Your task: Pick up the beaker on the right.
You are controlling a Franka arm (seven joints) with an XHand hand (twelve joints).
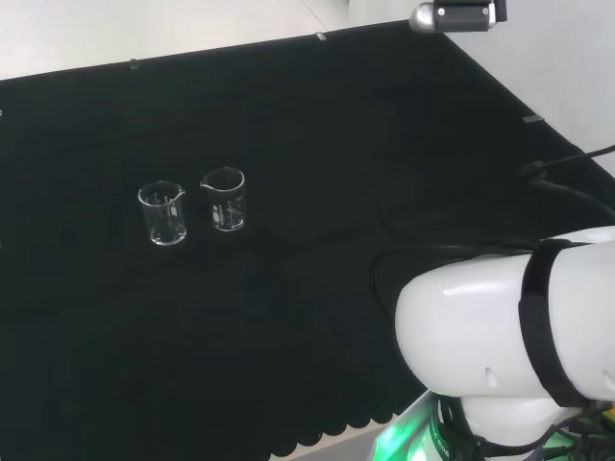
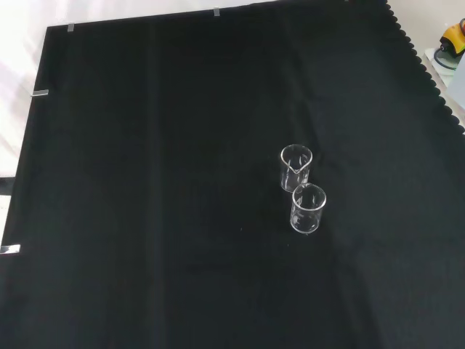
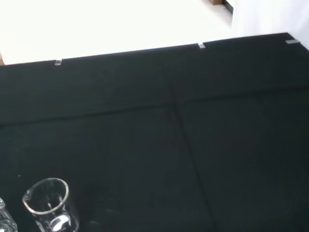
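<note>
Beakers, two of them, small and clear glass, stood upright and apparently empty near the middle of the black cloth-covered bench (image 1: 317, 115). In the head view they sat side by side: the right-hand clear glass beaker (image 1: 223, 200) just beside the left-hand clear glass beaker (image 1: 161, 213), a narrow gap between them, not touching. In the front view that same pair lined up one behind the other, with the target the farther, higher one (image 2: 296, 167) and its neighbour (image 2: 308, 208) nearer the camera.

And the hand? I could not tell how its fingers were set, but it had hold of nothing. The white arm link (image 1: 500, 336) bulked at the head view's right, well apart from the glassware. So the target lay off to the left of the arm in the head view, and it was the nearer of the two to the arm. The wrist view caught both clear beakers (image 3: 49, 204) at the edge of the frame, suggesting the reach had yet to begin. Approach from the arm's side looked open, while the neighbour crowded the far flank.
</note>
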